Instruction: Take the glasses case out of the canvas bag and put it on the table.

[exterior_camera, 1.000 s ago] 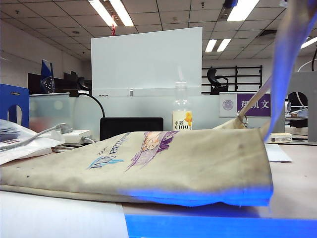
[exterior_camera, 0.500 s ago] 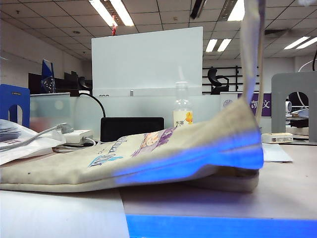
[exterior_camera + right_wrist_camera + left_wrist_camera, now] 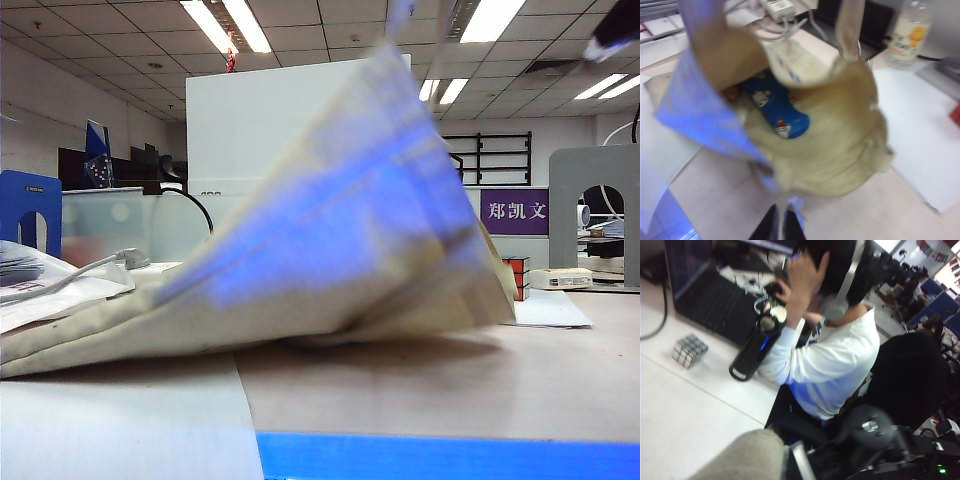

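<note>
The canvas bag [image 3: 350, 230] stands as a tall tent on the table [image 3: 420, 390], its right end hauled upward out of the exterior view. The right wrist view looks into its open mouth [image 3: 840, 140], where the blue glasses case [image 3: 776, 107] with cartoon figures lies inside. My right gripper [image 3: 779, 225] hovers over the table just outside the mouth. Its dark fingers are shut, and a scrap of the bag's edge lies beside the tips. My left gripper [image 3: 790, 462] is high up, shut on beige bag cloth [image 3: 745, 457]. Neither gripper shows clearly in the exterior view.
A red Rubik's cube [image 3: 516, 277] sits on white paper [image 3: 925, 125] beside the bag. A drink bottle [image 3: 907, 32], a black laptop and white cables [image 3: 775, 10] lie behind it. Papers [image 3: 60, 290] lie at the left. The blue table edge [image 3: 450, 455] runs along the front.
The bag lay flat a second ago; its right end has been pulled steeply upward. It now hides the bottle and uncovers the Rubik's cube.
</note>
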`<state>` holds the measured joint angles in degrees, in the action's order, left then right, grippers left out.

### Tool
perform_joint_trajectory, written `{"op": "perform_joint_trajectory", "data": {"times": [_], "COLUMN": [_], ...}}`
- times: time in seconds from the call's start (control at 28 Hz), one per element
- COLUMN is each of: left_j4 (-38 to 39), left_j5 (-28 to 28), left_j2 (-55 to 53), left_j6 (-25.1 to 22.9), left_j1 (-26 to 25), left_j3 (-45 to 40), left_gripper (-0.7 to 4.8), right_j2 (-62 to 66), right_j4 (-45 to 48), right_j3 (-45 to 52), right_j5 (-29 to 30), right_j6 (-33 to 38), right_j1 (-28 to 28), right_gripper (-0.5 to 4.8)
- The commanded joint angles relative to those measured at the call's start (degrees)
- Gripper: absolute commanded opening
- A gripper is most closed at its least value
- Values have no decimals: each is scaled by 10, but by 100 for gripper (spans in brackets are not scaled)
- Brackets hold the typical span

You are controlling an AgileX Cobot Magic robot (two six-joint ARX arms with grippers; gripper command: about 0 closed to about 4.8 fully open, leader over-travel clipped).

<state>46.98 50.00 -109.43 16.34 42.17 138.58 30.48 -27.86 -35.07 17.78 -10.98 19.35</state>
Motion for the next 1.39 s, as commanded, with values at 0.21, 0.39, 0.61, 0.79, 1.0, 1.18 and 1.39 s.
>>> {"op": "perform_joint_trajectory", "data": {"times": [0.21, 0.39, 0.61, 0.79, 1.0, 1.18, 1.39], "left_j4": [117, 150, 153, 158, 173, 192, 191], "left_j5": [3, 28, 28, 29, 31, 58, 105], "left_j2": [35, 38, 59, 74, 74, 74, 75], "left_j6": [-41, -41, -10, -9, -13, -14, -33], "left_j1": [17, 55, 111, 123, 123, 125, 161], "left_j3": [-1, -1, -1, -1, -2, -2, -2], "left_gripper": [-6, -6, -6, -6, -6, -6, -6], "right_j2": [136, 235, 374, 386, 480, 532, 621], "right_j4": [150, 209, 240, 280, 347, 424, 444], "right_j3": [18, 18, 18, 18, 18, 17, -63], "right_j5": [96, 111, 233, 233, 173, 64, 43], "right_j6": [50, 64, 96, 97, 97, 90, 90], "right_j1": [22, 21, 21, 22, 115, 127, 129], "right_gripper": [8, -1, 0, 105, 305, 403, 479]}}
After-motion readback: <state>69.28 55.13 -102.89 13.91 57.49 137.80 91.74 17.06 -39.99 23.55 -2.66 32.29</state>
